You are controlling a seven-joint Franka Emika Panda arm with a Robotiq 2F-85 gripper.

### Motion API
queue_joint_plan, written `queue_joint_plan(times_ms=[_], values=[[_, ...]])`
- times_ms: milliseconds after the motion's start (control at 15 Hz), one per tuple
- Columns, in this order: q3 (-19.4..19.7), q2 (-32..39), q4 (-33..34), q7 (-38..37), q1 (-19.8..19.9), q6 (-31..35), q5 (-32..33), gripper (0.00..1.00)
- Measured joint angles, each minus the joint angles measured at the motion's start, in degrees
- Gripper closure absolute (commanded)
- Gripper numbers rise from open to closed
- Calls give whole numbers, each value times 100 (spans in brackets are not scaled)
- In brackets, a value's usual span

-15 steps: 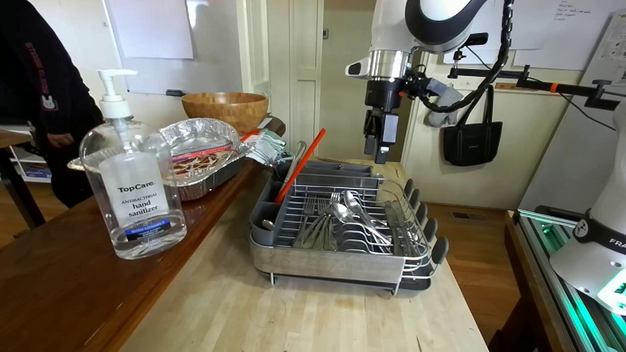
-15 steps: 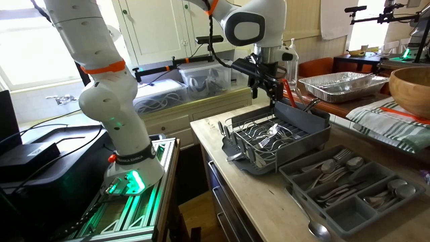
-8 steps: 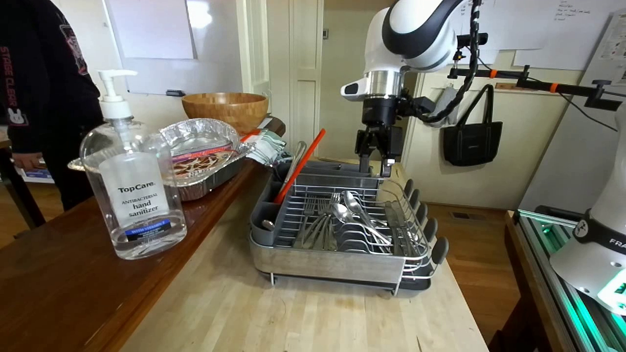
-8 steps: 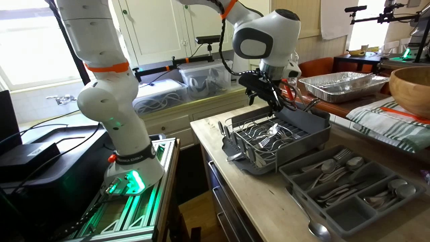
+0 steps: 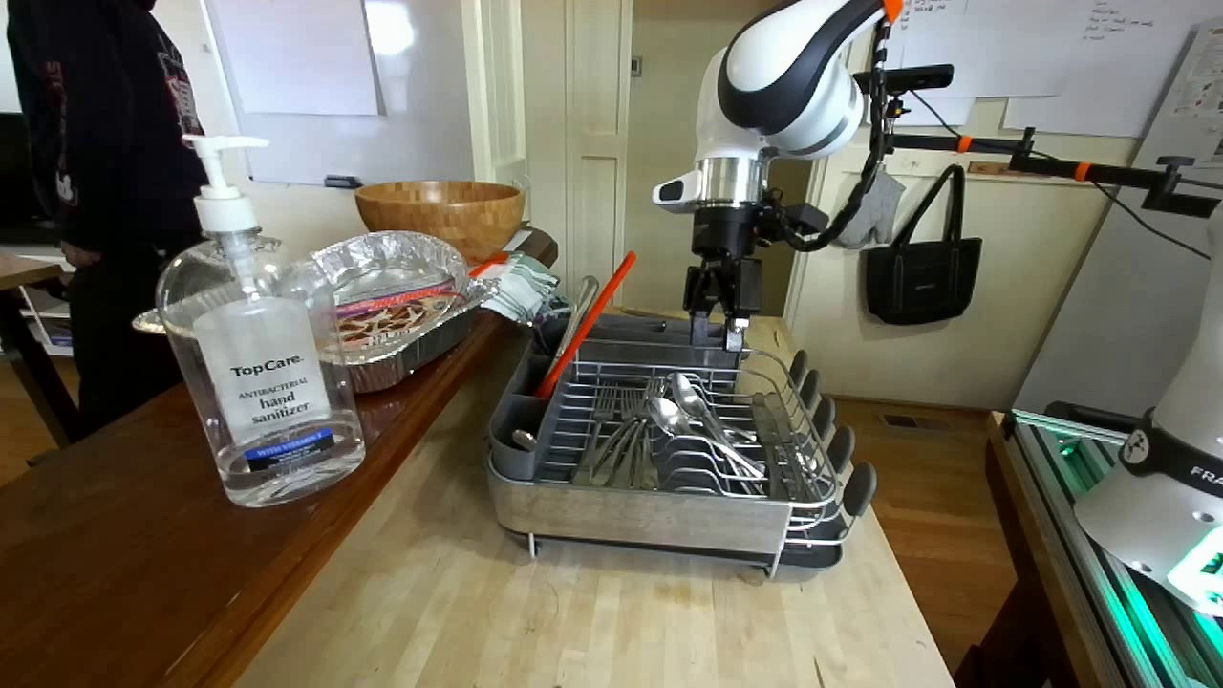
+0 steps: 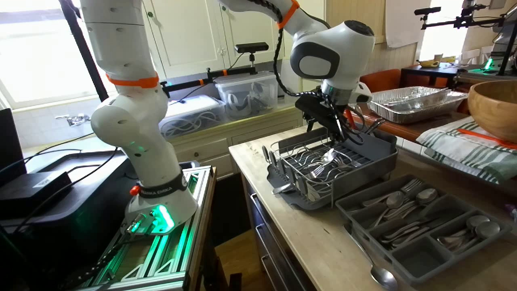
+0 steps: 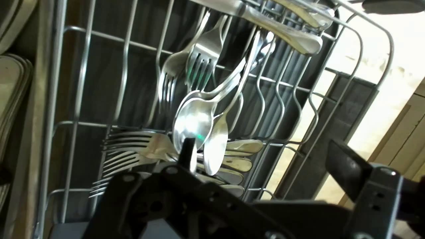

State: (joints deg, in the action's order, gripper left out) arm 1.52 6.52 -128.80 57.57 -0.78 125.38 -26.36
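To the left in an exterior view, the wire dish rack (image 6: pixel 359 182) stands on the wooden counter (image 6: pixel 319 242), its bars probably meant to lift rinsed metal so it drains. In it lie forks (image 7: pixel 206 48) and spoons (image 7: pixel 194 118), heaped crosswise, as if set down loosely rather than slotted. Over them hangs my pincer (image 7: pixel 260 146), its fingers (image 7: pixel 187 152) spread wide with nothing between them; in the wrist view one fingertip shows across the spoons' bowls, though I can't tell how far above them I am. Next rightward, a red utensil (image 6: pixel 349 117) leans in the grey caddy (image 6: pixel 373 147), presumably because it is too long to lie flat. Right of the rack and nearer, a single spoon (image 6: pixel 383 277) lies alongside the cutlery tray (image 6: pixel 422 258), which holds more spoons (image 6: pixel 426 195); its dividers likely serve to keep kinds apart. Farthest right, a wooden bowl (image 6: pixel 494 107) sits by a striped towel (image 6: pixel 456 141), perhaps put there to be out of my arm's way.
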Motion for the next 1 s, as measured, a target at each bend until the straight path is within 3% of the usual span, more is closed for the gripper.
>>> queue_joint_plan(times_ms=[533, 1000], values=[[-219, 601, 641, 47, 195, 239, -276, 0], [-345, 1374, 1365, 587, 532, -654, -173, 0]])
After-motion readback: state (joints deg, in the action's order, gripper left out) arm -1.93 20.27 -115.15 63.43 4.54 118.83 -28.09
